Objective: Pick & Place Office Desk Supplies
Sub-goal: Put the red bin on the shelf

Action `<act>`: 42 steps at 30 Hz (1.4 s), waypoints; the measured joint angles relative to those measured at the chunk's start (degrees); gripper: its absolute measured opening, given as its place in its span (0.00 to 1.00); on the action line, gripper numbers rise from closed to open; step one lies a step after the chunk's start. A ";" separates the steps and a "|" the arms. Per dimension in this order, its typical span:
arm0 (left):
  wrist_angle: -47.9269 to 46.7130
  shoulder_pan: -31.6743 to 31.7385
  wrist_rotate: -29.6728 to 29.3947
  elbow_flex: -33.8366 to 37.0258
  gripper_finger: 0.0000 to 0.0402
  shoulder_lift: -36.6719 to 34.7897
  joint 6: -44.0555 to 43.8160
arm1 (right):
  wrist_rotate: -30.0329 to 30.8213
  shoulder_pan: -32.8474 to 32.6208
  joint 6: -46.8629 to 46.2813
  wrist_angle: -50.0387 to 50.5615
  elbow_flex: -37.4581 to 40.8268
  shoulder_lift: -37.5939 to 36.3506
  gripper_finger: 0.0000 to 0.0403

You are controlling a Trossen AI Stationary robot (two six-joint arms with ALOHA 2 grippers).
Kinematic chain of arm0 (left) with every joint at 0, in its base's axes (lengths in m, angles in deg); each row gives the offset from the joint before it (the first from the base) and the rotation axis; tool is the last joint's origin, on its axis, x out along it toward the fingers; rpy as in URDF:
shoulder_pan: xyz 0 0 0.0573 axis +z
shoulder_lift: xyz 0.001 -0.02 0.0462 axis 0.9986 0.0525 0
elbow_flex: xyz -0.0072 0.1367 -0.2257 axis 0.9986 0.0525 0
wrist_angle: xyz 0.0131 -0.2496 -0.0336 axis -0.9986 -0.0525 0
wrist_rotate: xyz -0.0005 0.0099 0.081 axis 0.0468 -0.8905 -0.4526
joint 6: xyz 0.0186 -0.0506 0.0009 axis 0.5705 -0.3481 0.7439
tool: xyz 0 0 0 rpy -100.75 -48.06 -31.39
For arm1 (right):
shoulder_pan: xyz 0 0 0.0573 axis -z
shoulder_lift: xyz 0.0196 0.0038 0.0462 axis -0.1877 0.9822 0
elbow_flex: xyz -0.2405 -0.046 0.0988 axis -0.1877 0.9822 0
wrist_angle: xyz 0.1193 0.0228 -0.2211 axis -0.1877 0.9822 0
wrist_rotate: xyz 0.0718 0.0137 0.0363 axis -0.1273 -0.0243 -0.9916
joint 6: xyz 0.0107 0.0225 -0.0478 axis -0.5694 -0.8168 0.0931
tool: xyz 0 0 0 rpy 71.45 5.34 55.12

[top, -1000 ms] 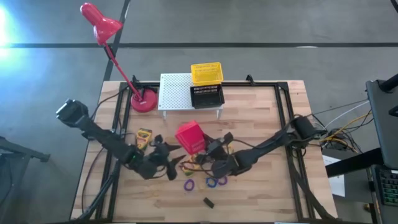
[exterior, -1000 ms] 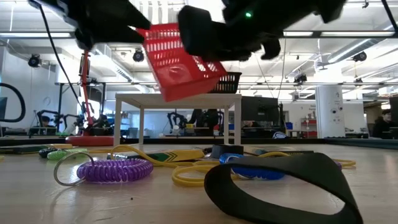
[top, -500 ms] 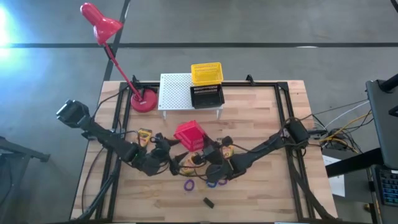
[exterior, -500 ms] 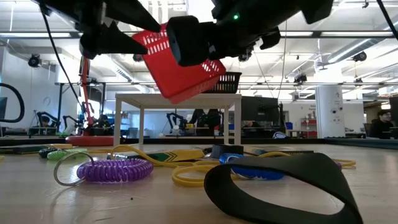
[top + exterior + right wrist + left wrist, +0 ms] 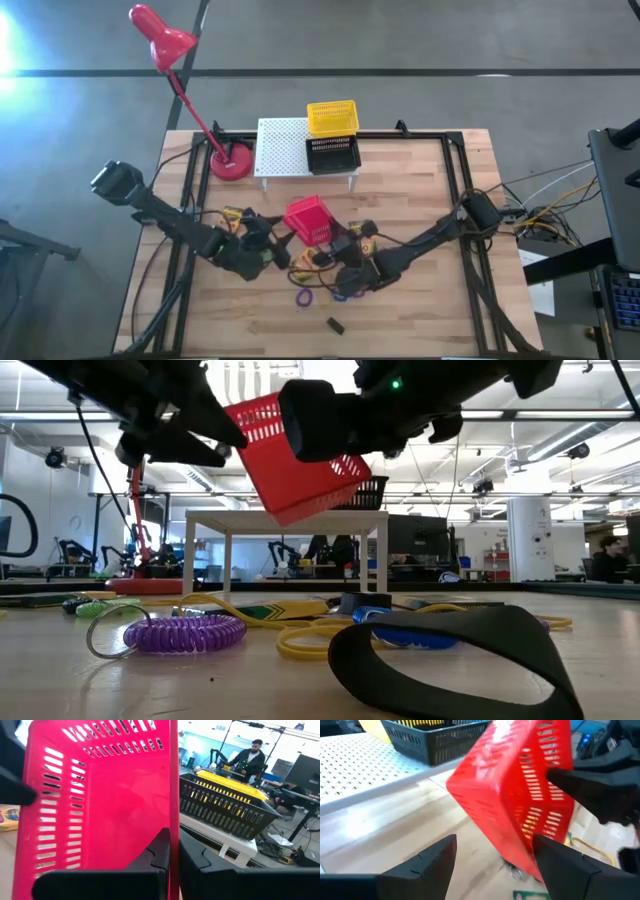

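Observation:
A red slotted basket (image 5: 308,220) hangs tilted above the table's middle, held by my right gripper (image 5: 174,855), which is shut on its wall. My left gripper (image 5: 495,865) is open right beside the basket's left side (image 5: 245,430); whether a finger touches it I cannot tell. On the table below lie a purple coil loop (image 5: 185,632), a blue loop (image 5: 410,635), tan rubber bands (image 5: 310,642), a black loop (image 5: 450,660) and a small black block (image 5: 334,324). Crayon boxes lie at the left (image 5: 232,215) and by the right arm (image 5: 362,240). My right gripper pinches a side wall of the red basket at its rim (image 5: 173,795), one finger inside the basket and one outside. The fingers come from the table's near right side. The basket is lifted clear of the table and tilted, as the low view (image 5: 300,455) shows.
At the far edge stands a white perforated rack (image 5: 283,148) with a black basket (image 5: 332,155) and a yellow basket (image 5: 332,117) on it. A red desk lamp has its base (image 5: 232,162) left of the rack. Cables run along both table sides.
My left gripper has moved toward the table's far edge, up to the red basket's side, staying open. The basket stays lifted in my right gripper and has tipped a little further.

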 joint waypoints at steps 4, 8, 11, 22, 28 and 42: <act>3.18 1.59 0.02 -0.02 0.65 -0.02 4.73 | -0.24 -0.14 0.00 -0.01 0.00 -0.01 0.03; 4.52 2.34 0.75 -0.02 0.58 -0.02 7.61 | -0.26 -0.39 0.00 -0.08 0.07 -0.01 0.03; 4.60 3.11 2.36 -0.07 0.46 -0.02 8.06 | -0.66 -0.38 -0.06 -0.28 0.09 -0.01 0.03; -2.45 4.90 4.43 -2.79 0.02 -2.42 8.88 | -4.27 -1.38 0.67 0.24 0.13 -0.67 0.15; -24.28 5.82 6.39 -12.80 0.02 -7.29 8.08 | -4.36 -5.73 6.20 -0.01 1.13 -3.63 0.37; -58.74 39.88 26.14 -41.07 0.03 -8.84 16.41 | -3.06 -15.02 -7.90 0.20 16.31 -12.34 0.47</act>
